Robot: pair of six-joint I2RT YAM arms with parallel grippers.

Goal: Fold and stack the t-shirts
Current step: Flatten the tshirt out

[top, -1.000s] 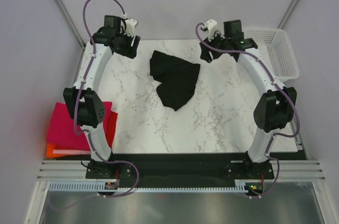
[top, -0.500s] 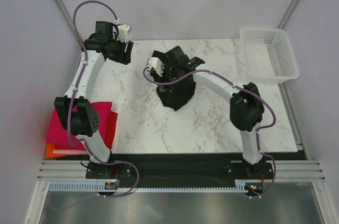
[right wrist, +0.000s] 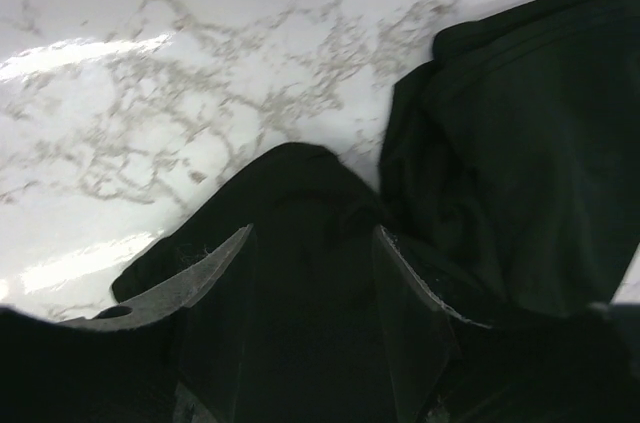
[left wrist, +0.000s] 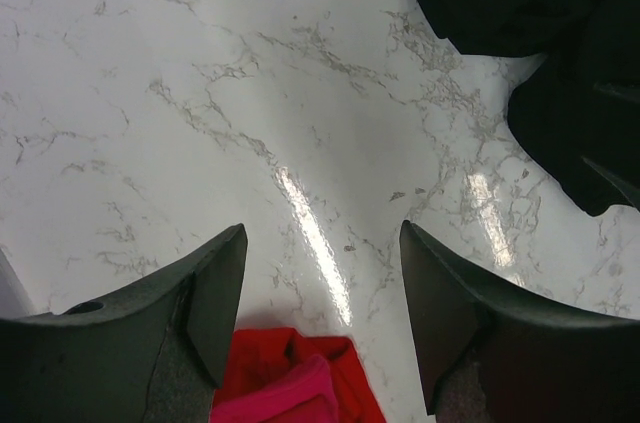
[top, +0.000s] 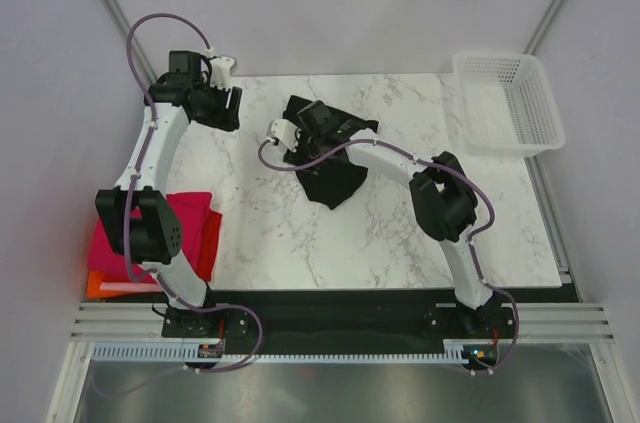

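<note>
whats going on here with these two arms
The right gripper is open over a crumpled black cloth t-shirt in the middle of the white marble table, not gripping it. The left gripper is open above bare marble. Folded pink, red and orange t-shirts lie stacked at the near left.

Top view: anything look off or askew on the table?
Only the black t-shirt: it lies crumpled in an uneven heap mid-table, not spread flat or folded. The right tool hovers open just above it.
</note>
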